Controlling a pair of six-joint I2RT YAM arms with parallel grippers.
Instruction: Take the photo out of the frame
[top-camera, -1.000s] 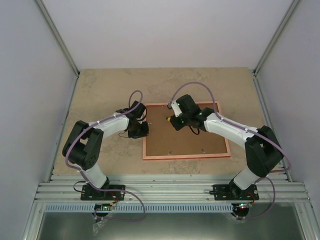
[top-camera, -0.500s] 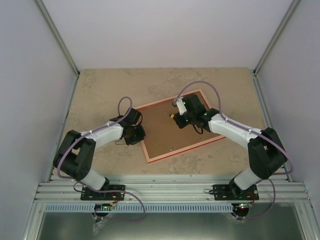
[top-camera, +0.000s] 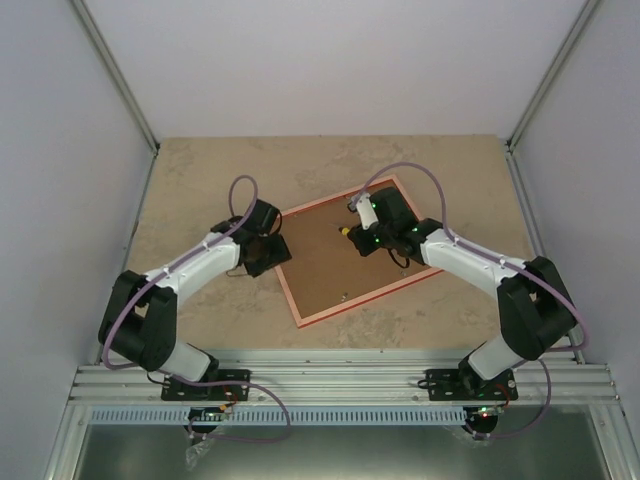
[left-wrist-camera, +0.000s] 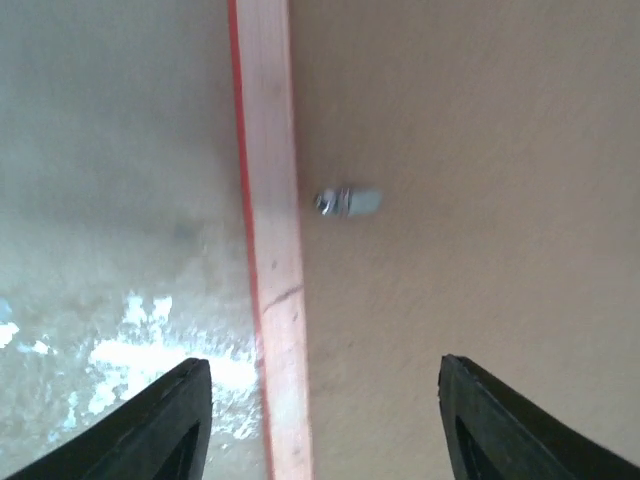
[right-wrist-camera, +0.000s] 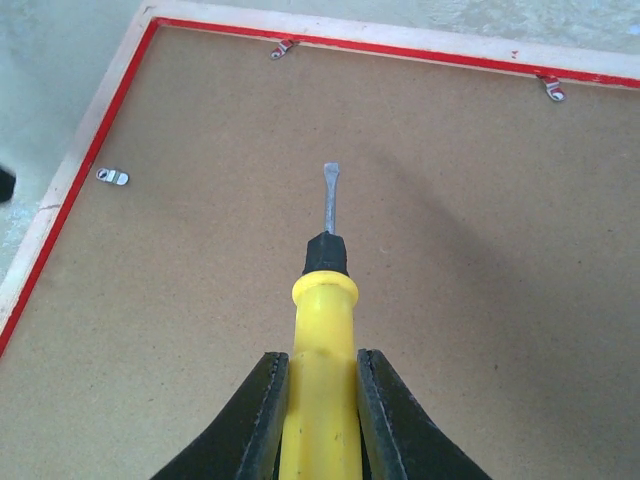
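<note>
The red frame (top-camera: 370, 298) lies face down and askew on the table, its brown backing board (top-camera: 335, 265) facing up. The photo is hidden under that board. My left gripper (top-camera: 268, 252) is at the frame's left edge; in the left wrist view it (left-wrist-camera: 325, 400) stands open, fingers astride the pinkish back edge (left-wrist-camera: 270, 200), touching nothing, with a metal clip (left-wrist-camera: 345, 202) just ahead. My right gripper (right-wrist-camera: 322, 400) is shut on a yellow screwdriver (right-wrist-camera: 322, 320) held over the board, blade (right-wrist-camera: 330, 185) pointing toward the far edge clips (right-wrist-camera: 284, 47).
More metal clips sit on the backing at the left (right-wrist-camera: 113, 177) and far right (right-wrist-camera: 552, 88). The beige stone-pattern table (top-camera: 200, 180) is bounded by grey walls on three sides and by aluminium rails (top-camera: 340, 380) at the near edge.
The frame has turned counter-clockwise, its right end swinging away from the arms. My left gripper has opened and let go of the frame's left edge. The right gripper still holds the screwdriver.
</note>
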